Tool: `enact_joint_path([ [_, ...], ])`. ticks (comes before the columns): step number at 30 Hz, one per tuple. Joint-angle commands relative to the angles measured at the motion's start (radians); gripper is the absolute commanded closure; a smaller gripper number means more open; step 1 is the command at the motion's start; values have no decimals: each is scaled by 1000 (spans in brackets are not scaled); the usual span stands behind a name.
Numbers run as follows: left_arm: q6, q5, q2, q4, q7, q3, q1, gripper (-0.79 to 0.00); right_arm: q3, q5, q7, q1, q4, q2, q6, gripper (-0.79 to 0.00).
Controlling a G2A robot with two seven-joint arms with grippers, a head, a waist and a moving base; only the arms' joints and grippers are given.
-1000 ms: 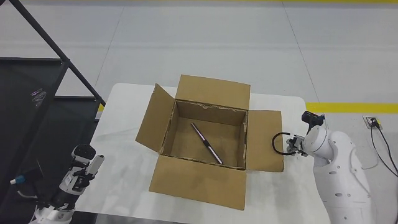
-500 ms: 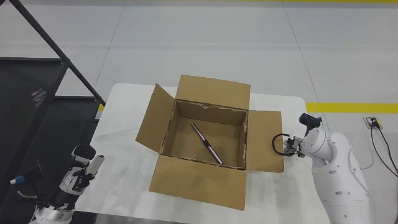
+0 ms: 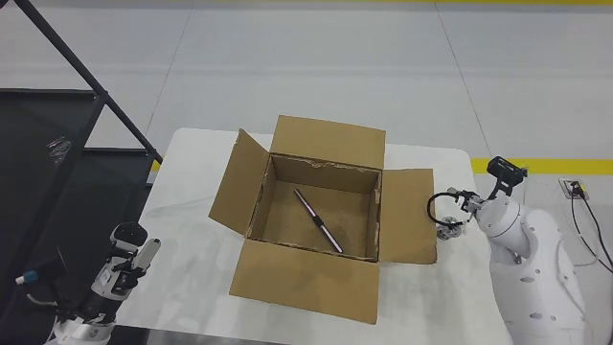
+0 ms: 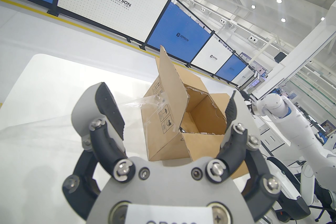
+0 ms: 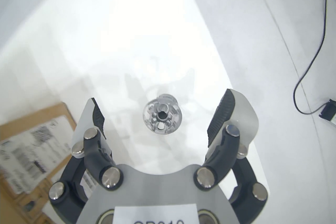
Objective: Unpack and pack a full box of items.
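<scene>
The white worktop carries one big cardboard box at its middle. All four flaps of the box are folded outward, and the left flap stands partly up, as the left wrist view shows. Inside the box, on its floor, lies one thin dark rod, placed diagonally.

The right tool hangs over the worktop just beside the right flap of the box. Its fingers are wide apart and they hold nothing. The left tool is low at the left edge of the worktop, well apart from the box and facing toward it. Its fingers are also spread and hold nothing.

A small silver metal part, round like a little spool with a hole in its centre, sits on the worktop under the right tool. In the right wrist view it appears between the two fingers and touches neither of them.
</scene>
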Motion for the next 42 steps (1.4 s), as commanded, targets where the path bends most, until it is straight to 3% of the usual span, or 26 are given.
enact_joint_path([
  [1,0,0,0,0,0,0,0,-785,-16,3,-35,-39,-159,-4,21,-785],
  [7,0,0,0,0,0,0,0,-785,-131,-19,-49,-45,-380,-12,-22,-785],
  [13,0,0,0,0,0,0,0,-785,-344,30,41,82,-332,-29,-221,-785],
  [18,0,0,0,0,0,0,0,-785,-586,61,152,255,-140,-63,-380,-785],
  [24,0,0,0,0,0,0,0,-785,-835,78,219,436,149,-139,-396,-785],
  [30,0,0,0,0,0,0,0,-785,-978,151,178,548,427,-229,-377,-785],
  [36,0,0,0,0,0,0,0,-785,-1046,225,114,611,679,-310,-380,-785],
  [40,0,0,0,0,0,0,0,-785,-1072,249,82,637,801,-356,-372,-619],
  [42,0,0,0,0,0,0,0,-785,-1078,262,68,646,849,-375,-372,-480],
])
